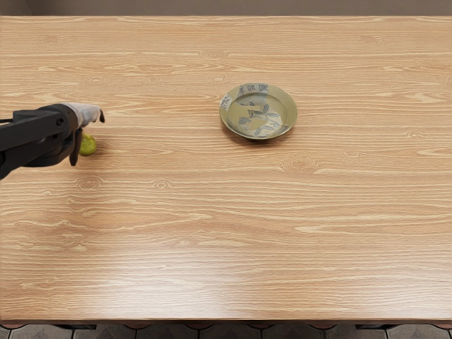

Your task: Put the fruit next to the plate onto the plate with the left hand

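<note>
At the left edge my left hand reaches in on a low, nearly level arm and sits over the fruit, covering its left and far side. I can't tell whether it has a grip or is only resting against it. The fruit looks to be down on the table, well apart from the plate further right. I judge that the lift, carry and placing all remain.
</note>
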Robot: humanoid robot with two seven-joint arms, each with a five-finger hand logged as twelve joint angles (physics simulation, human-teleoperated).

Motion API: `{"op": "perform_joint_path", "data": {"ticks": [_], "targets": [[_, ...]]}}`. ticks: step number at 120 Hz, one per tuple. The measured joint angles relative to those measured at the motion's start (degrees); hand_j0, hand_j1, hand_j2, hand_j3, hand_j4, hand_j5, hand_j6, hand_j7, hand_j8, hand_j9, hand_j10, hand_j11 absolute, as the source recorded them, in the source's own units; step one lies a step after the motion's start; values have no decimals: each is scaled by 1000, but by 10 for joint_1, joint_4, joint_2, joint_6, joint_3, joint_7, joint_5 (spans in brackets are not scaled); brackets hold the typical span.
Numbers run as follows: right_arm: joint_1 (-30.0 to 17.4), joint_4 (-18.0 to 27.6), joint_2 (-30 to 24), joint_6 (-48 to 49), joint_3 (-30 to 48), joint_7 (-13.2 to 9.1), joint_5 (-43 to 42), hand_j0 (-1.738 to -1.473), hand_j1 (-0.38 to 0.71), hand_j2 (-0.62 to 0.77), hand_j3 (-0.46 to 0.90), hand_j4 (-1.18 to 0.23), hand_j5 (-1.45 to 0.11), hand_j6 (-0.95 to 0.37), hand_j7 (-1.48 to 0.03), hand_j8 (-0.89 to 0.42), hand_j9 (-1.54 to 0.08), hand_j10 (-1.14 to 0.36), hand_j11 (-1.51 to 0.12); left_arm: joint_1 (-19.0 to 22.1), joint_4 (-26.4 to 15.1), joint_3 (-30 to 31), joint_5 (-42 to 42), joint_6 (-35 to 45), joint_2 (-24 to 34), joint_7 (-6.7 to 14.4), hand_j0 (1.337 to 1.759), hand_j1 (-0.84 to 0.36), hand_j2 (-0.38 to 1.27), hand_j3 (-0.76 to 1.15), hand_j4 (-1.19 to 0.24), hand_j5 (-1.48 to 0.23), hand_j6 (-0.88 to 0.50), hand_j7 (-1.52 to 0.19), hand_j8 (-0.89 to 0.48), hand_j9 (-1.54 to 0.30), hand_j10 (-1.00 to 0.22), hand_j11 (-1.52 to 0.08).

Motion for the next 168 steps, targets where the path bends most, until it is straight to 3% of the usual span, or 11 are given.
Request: {"op": "perform_joint_path", "data": {"ticks": [27,71,168], "targets": [[0,0,0,0,0,0,0,-1658,-310,-7,0,-33,-43,-33,-43,-33,-43,-33,-43,1,33,1,-1,9,-25,-27,1658,78,48,0,-232,-297,-233,-297,-233,-296,-231,-296],[0,0,0,0,0,0,0,-1658,-310,-7,0,-33,-43,-33,-43,-33,-43,-33,-43,22,50,2,1,15,-25,-47,1658,72,49,0,-236,-302,-237,-302,-237,-302,-236,-302],[0,0,0,0,0,0,0,-1658,-310,-7,0,-33,-43,-33,-43,-33,-43,-33,-43,31,53,2,-4,21,-20,-51,1658,-101,78,0,-380,-491,-381,-491,-381,-490,-380,-490]]}}
